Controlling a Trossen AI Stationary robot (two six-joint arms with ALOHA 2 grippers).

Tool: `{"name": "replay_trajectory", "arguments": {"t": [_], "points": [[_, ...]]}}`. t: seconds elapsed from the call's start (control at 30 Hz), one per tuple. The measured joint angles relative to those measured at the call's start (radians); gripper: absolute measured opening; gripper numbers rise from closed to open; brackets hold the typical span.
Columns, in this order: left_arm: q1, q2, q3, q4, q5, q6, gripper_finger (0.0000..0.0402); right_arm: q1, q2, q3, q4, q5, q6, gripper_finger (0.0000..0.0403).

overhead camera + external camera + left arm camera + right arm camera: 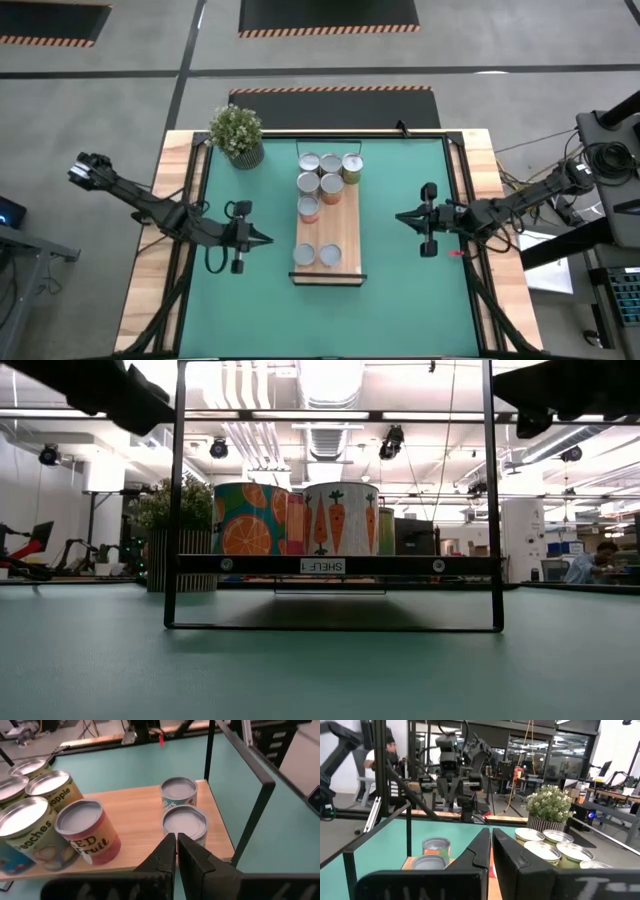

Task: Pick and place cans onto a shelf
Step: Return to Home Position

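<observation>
Both arms are over the table (175, 215), one on either side of the shelf (343, 225). Neither touches it.

- My left fingers (262, 238) are pinched together with nothing between them. They sit just off the plank's long edge, level with its near end.
- My right fingers (400, 217) are likewise clenched on nothing, off the opposite long edge.

From above I count eight cans (331, 187), all on the wood. Six are bunched at the far end by the potted plant (237, 133). Two stand side by side at the near end, with bare plank between the groups.

Past my left fingers I read labels in the bunch:
- the peaches can (25, 832)
- the pineapple can (52, 790)
- the mixed-fruit can (87, 830)

All three are upright and packed close. The near pair (178, 794) stands apart from them.

At table height, the carrot can (340, 518) and an orange-slice can (248, 520) stand upright side by side on the deck.

I can find no can on the green mat (400, 290).

Judgement: the placing looks finished, with every can shelved and standing. What is left seems to be only parking both arms at home. The thing to mind is the shelf's black frame beside my fingers.
</observation>
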Motion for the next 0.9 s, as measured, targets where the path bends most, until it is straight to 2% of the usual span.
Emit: {"name": "replay_trajectory", "arguments": {"t": [0.23,0.5,0.9], "points": [[0.000,-0.160,-0.123,0.070,0.000,0.000,0.0000,0.000,-0.100,-0.036,-0.007,0.000,-0.048,0.0009],[0.000,-0.344,-0.203,0.073,-0.001,0.035,0.0000,0.000,-0.205,-0.079,-0.016,0.000,-0.098,0.0009],[0.000,-0.572,-0.306,0.087,-0.002,0.086,0.0000,0.000,-0.359,-0.117,-0.124,0.001,-0.113,0.0009]]}}
